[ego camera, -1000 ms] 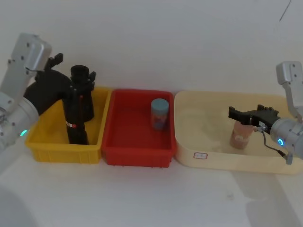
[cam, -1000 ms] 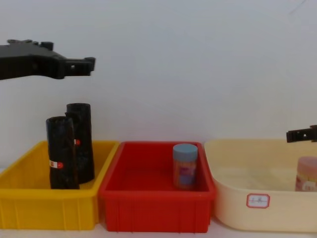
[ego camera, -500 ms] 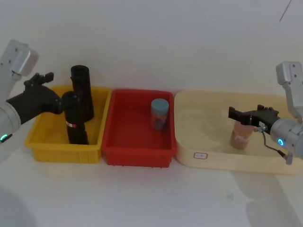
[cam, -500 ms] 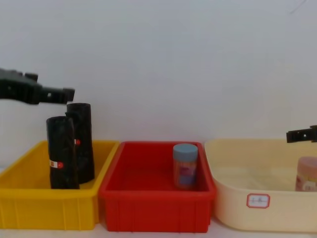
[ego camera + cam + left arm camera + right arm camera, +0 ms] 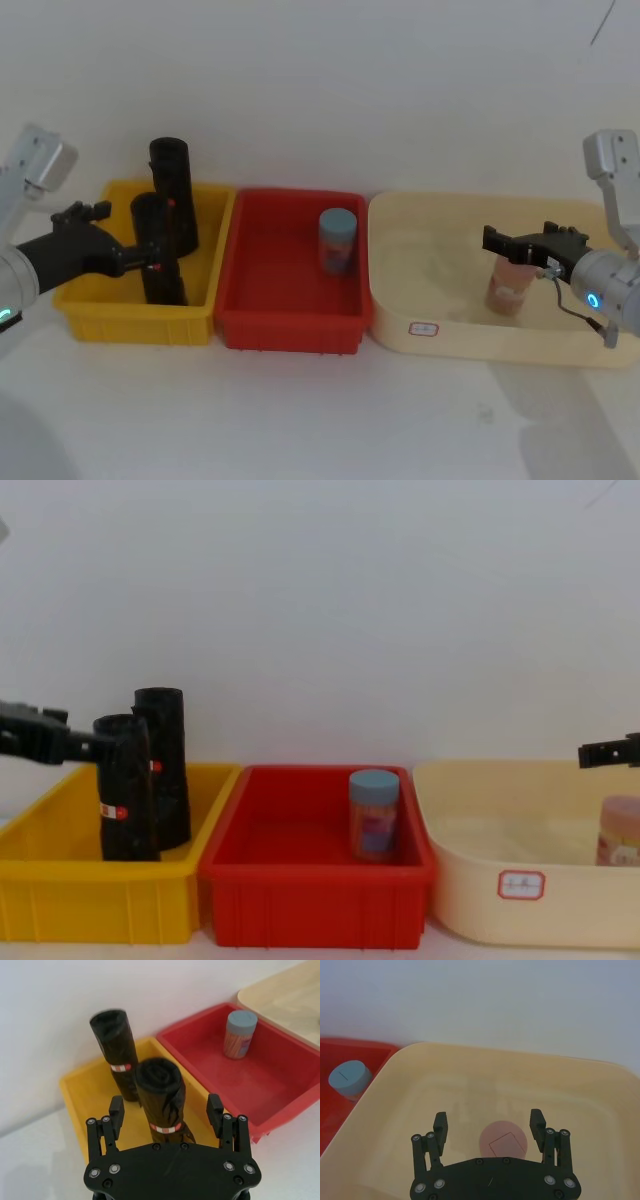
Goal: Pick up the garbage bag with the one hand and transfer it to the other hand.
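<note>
black crinkly garbage bag [image 5: 163, 285] stood upright in the yellow bin [image 5: 135, 325], before the other roll [image 5: 172, 195]. left gripper [image 5: 165, 1105] sat at its nine o'clock, fingers spread either side, seemingly unclamped. right gripper [image 5: 489, 1120] hung open above a pink jar [image 5: 510, 285].

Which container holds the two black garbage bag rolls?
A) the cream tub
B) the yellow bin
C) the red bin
B: the garbage bag, with the fingers of the open left end effector on either side of it, and the second roll behind it both stand upright in the yellow bin.
</note>
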You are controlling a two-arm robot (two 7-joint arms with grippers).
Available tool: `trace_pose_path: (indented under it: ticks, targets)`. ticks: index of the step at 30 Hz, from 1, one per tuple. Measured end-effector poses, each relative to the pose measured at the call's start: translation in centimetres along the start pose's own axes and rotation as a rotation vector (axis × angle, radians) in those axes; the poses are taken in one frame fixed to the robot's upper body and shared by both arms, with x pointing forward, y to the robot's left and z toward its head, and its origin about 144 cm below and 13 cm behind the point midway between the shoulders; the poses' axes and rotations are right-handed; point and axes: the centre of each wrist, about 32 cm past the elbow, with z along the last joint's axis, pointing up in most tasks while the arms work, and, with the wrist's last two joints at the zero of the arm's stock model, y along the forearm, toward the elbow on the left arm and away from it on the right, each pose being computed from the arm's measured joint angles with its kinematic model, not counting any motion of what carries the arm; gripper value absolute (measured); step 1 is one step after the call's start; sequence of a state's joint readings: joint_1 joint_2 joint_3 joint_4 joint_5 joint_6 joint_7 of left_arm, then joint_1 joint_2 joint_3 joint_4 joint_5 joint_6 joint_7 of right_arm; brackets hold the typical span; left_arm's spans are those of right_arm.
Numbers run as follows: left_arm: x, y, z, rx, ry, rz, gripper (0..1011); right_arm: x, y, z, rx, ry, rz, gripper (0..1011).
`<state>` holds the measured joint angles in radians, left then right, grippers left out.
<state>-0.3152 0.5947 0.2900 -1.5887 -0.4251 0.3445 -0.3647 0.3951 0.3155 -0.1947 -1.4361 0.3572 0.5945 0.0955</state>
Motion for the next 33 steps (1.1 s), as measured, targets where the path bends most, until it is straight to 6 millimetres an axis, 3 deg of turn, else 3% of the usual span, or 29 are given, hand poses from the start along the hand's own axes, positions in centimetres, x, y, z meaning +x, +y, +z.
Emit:
trace_pose_path:
  ticks: [14,33]
  targets:
    - [0.2,-1.1,-3.2,0.042,0.095,-0.019,1001,0.0,0.0,0.0,0.000,0.000,0.000,1001]
    - [1.1,-4.6,-4.4,0.051,0.128,-0.022,1002,0.0,0.0,0.0,0.000,0.000,0.000,1000]
